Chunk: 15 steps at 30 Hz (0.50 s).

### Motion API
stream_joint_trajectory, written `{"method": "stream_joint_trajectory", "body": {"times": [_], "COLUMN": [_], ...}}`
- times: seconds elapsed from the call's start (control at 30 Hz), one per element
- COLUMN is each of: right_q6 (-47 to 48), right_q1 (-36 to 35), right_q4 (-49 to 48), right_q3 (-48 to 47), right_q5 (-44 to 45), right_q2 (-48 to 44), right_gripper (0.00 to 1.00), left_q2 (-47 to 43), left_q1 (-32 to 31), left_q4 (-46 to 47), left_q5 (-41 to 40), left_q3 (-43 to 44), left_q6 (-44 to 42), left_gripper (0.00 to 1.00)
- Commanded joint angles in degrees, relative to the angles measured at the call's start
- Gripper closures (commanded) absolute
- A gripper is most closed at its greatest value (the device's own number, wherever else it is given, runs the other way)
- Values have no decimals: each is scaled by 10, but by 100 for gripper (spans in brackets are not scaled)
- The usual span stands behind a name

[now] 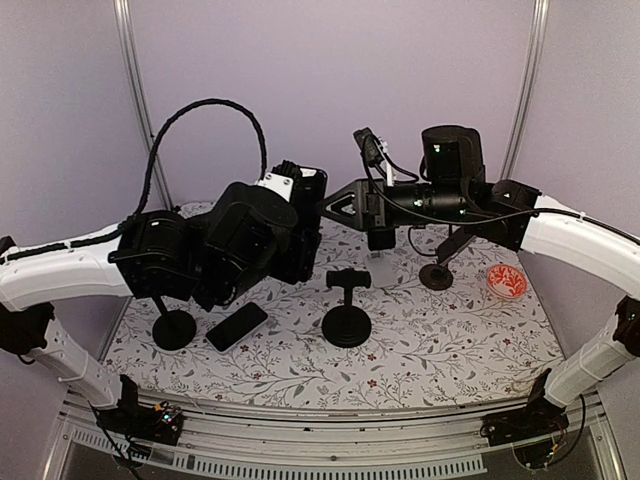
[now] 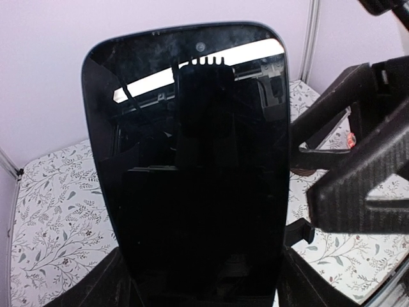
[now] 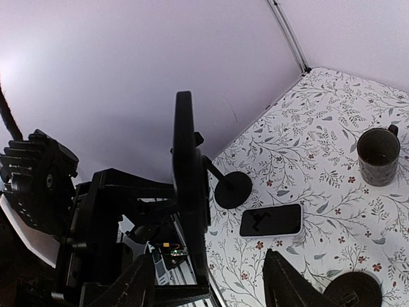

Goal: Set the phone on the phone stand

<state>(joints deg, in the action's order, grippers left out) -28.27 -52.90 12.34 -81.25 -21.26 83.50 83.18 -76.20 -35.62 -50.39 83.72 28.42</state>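
**A:** What is the room like?

**B:** Pale lilac walls, with a metal pole (image 1: 128, 90) running up each back corner. The counter (image 1: 450, 340) is covered by a white cloth printed with grey vines and small red flowers, and an aluminium rail (image 1: 330, 440) runs along its near edge.

**A:** And the phone?

**B:** Off the surface. The phone (image 2: 192, 160) stands upright in the air over mid-counter, its lower part clenched across the width by the left gripper (image 2: 199, 275).

**A:** The right gripper?

**B:** The right gripper (image 3: 209, 259) is released. Its fingers stand apart on either side of the phone's thin edge, with a gap on both sides.

**A:** Where is the stand?

**B:** The phone stand (image 1: 347, 318) sits mid-counter, below the phone and apart from it. Two more round-based stands flank it, the left stand (image 1: 173, 328) and the right stand (image 1: 436, 275). A second phone (image 1: 237, 326) lies flat just beside the left one. There is also a dark mug (image 3: 378, 157) and, far right, a red-patterned bowl (image 1: 507, 281).
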Motion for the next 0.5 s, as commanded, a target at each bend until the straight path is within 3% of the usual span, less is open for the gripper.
{"method": "stream_joint_trajectory", "body": {"times": [0.0, 0.07, 0.3, 0.4, 0.47], "right_q6": [4, 4, 8, 8, 9], "right_q1": [-4, -5, -5, -5, -5], "right_q4": [-33, -41, -52, -57, -60], "right_q3": [-7, -7, -5, -3, -3], "right_q5": [-12, -16, -26, -23, -23], "right_q2": [8, 12, 18, 19, 19], "right_gripper": [46, 52, 90, 98, 100], "left_q2": [6, 9, 15, 21, 25], "left_q1": [-15, -15, -16, -17, -16], "left_q4": [33, 33, 32, 24, 15], "left_q5": [-10, -12, -17, -16, -15], "left_q3": [28, 30, 38, 42, 45], "left_q6": [-13, -14, -24, -25, -25], "left_gripper": [100, 100, 99, 82, 50]}}
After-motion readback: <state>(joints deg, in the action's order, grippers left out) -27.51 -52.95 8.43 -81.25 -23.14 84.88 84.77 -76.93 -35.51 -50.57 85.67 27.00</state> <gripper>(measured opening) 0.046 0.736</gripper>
